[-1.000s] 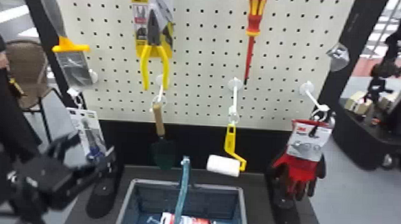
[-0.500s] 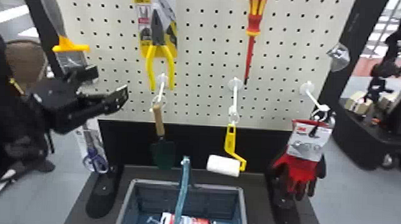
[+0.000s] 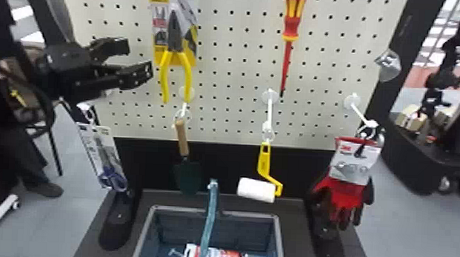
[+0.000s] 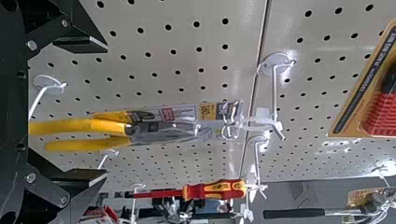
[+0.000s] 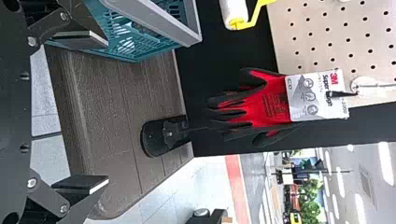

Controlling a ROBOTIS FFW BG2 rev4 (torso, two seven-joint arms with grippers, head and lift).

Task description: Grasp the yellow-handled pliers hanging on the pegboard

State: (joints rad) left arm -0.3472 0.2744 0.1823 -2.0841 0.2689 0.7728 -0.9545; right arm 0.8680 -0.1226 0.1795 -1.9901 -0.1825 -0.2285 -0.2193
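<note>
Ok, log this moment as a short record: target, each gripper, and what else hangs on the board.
target: yellow-handled pliers, hanging on the pegboard
left gripper: open, left of the pliers' handles, level with them, not touching
right gripper: open, low, facing the table and red gloves
also hanging: red screwdriver, trowel, paint roller

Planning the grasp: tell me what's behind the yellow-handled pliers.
A yellow printed card backs the yellow-handled pliers, on the white perforated pegboard. Board behind the card is hidden.
</note>
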